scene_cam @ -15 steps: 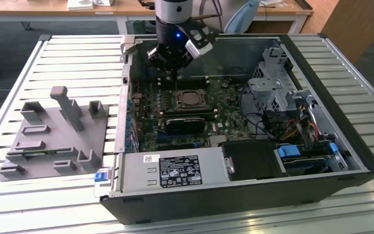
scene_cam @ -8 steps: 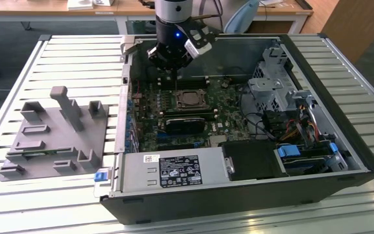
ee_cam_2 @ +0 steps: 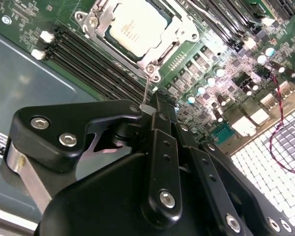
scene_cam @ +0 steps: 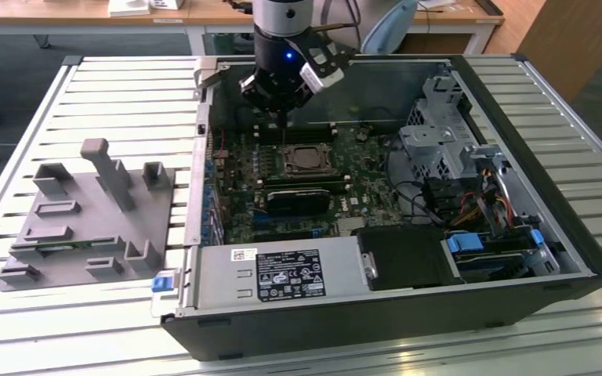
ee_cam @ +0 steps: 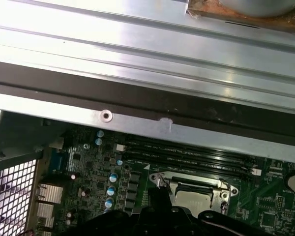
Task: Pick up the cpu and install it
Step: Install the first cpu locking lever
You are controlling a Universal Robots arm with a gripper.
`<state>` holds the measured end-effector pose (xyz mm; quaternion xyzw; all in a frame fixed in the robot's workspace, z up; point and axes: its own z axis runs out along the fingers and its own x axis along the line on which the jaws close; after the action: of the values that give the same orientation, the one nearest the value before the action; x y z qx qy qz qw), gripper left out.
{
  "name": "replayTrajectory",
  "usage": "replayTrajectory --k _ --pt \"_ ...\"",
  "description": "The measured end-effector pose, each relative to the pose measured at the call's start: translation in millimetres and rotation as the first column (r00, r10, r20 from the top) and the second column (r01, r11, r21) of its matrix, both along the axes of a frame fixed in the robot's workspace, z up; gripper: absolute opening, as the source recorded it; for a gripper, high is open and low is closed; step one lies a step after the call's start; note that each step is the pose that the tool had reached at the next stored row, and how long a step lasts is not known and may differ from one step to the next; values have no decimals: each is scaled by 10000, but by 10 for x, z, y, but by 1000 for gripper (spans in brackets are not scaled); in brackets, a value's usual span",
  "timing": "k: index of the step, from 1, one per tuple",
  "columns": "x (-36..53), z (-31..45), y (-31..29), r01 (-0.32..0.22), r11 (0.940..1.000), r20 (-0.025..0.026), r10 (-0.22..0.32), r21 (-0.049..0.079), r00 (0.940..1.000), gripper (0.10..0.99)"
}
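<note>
Gripper (scene_cam: 280,100) poised above the far edge of the circuit board (scene_cam: 364,168) inside the open computer case (scene_cam: 552,235); its fingers are closed. The cpu (scene_cam: 303,158) lies seated in its socket, framed by a metal bracket (ee_cam_2: 179,37) in the second wrist view, just below the gripper, apart from it. A grey holder (scene_cam: 81,227) stands well apart on the slatted table (scene_cam: 103,94).
</note>
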<state>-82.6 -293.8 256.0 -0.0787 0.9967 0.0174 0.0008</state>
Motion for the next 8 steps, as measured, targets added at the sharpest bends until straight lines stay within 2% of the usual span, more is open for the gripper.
replayTrajectory --k 8 --pt "68 -2 0 10 10000 -13 -10 -2 10000 106"
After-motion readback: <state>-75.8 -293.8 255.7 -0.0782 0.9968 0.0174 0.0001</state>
